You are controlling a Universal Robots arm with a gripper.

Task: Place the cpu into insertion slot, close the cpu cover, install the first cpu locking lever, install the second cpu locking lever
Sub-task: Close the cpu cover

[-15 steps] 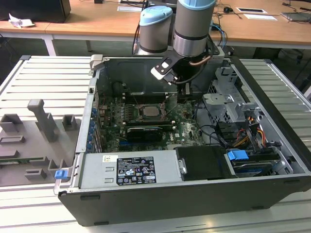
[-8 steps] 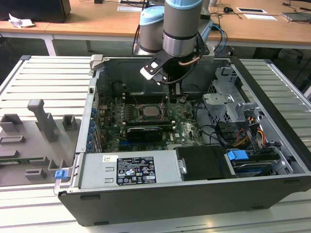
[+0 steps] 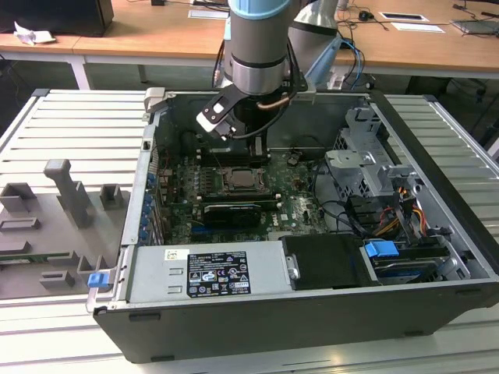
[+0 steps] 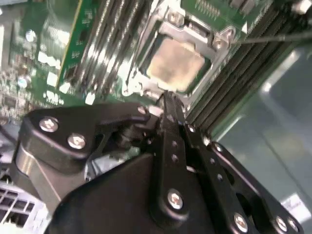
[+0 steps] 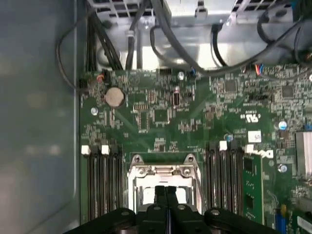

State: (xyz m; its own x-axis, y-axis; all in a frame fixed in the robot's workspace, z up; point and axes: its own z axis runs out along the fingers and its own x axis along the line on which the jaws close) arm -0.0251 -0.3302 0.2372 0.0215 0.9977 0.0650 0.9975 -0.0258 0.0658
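Slatted desk [image 3: 47, 125], open computer case [image 3: 312, 327]. Cpu [image 4: 175, 63] seated on motherboard [image 5: 161, 117], cpu cover [image 4: 217, 43] lowered around it. Fingers [image 4: 170, 131] pressed together, empty, at cover's edge. Judged to need steady, square pressure, clear of chip face.

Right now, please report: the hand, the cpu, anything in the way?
Hand shut, empty, tips near socket edge. Small pale silvery square cpu seated; thin silvery metal frame cover looks closed around it. Nothing blocking.

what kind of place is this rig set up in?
Probably a robotics lab: an open computer case on a slatted metal table, a robot arm over it, wooden desks behind.
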